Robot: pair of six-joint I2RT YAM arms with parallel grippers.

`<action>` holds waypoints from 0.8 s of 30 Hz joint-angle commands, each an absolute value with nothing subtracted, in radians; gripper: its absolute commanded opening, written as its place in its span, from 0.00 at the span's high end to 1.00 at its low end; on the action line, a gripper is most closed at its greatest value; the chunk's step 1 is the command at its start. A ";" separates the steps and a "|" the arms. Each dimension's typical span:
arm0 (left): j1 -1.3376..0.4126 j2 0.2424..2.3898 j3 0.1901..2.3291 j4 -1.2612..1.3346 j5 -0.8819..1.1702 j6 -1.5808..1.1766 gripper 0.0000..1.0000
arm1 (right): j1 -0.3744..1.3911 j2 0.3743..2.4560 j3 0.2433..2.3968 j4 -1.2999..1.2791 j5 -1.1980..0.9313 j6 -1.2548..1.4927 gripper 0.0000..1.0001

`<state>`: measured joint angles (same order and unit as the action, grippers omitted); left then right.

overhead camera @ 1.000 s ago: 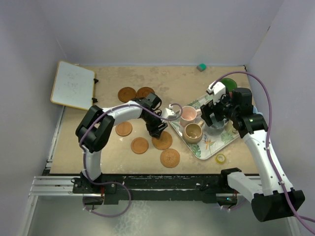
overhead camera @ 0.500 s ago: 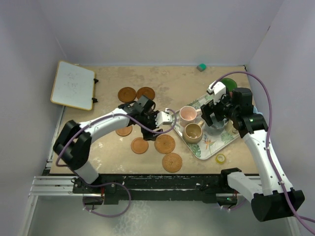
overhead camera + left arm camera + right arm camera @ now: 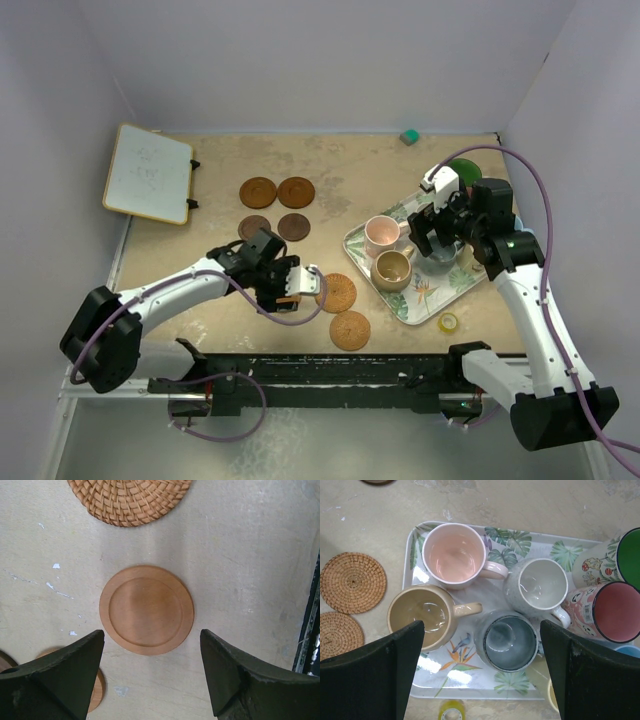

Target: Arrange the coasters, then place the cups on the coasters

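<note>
My left gripper (image 3: 152, 639) (image 3: 289, 283) is open and empty, low over the table. A light wooden coaster (image 3: 146, 609) lies flat just ahead of its fingertips. Beyond it lies a woven coaster (image 3: 127, 500), and another wooden coaster (image 3: 98, 692) peeks from under the left finger. Four brown coasters (image 3: 277, 208) sit in a square further back. My right gripper (image 3: 481, 627) (image 3: 440, 236) hangs wide open above the tray (image 3: 410, 545), over the slate cup (image 3: 510, 641). Pink (image 3: 454, 554), tan (image 3: 420, 615) and grey (image 3: 537, 582) cups stand on the tray. Red (image 3: 615, 612) and green (image 3: 631, 555) cups stand at its right.
Two woven coasters (image 3: 336, 293) (image 3: 349, 330) lie between the left gripper and the tray. A yellow tape roll (image 3: 449, 322) sits by the tray's near corner. A whiteboard (image 3: 150, 172) lies at the back left, and a small green block (image 3: 408, 136) by the back wall.
My left arm has swung back toward the near left, slightly higher over the table, and its jaws have widened. The right arm has not moved.
</note>
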<state>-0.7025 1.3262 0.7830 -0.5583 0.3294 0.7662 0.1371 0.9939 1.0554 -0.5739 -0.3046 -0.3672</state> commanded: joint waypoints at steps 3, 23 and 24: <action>-0.700 1.282 0.728 -0.470 0.325 0.875 0.26 | 0.129 0.983 1.060 -0.560 -0.302 -0.379 0.00; -0.714 1.370 0.701 -0.434 0.292 0.898 0.26 | 0.124 0.985 1.058 -0.559 -0.306 -0.379 0.00; -0.715 1.374 0.701 -0.430 0.286 0.892 0.26 | 0.124 0.985 1.059 -0.559 -0.306 -0.378 0.00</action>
